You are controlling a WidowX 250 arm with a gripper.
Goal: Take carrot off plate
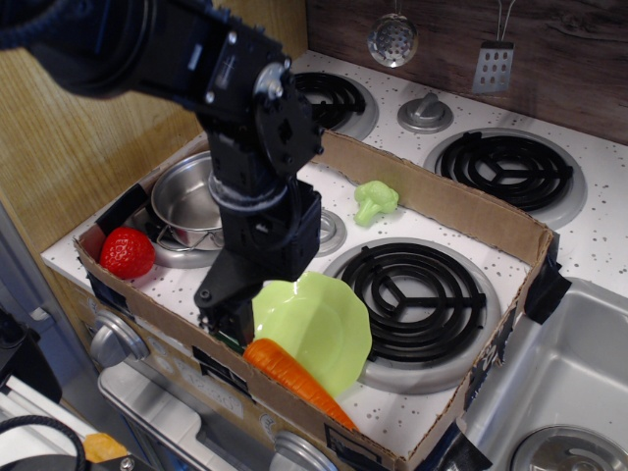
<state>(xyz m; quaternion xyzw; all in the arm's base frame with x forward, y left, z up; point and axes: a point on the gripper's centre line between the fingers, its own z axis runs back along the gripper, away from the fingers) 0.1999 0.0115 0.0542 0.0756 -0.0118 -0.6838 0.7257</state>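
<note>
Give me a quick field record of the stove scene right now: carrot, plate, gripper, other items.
carrot: orange, lying along the plate's front edge, partly on it, stem end hidden behind the gripper
plate: lime green, near the box's front wall
gripper: down at the carrot's stem end, left of the plate; jaw state unclear
strawberry: front left corner
pot: empty, back left
broccoli: behind the plate, near the box's back wall
</note>
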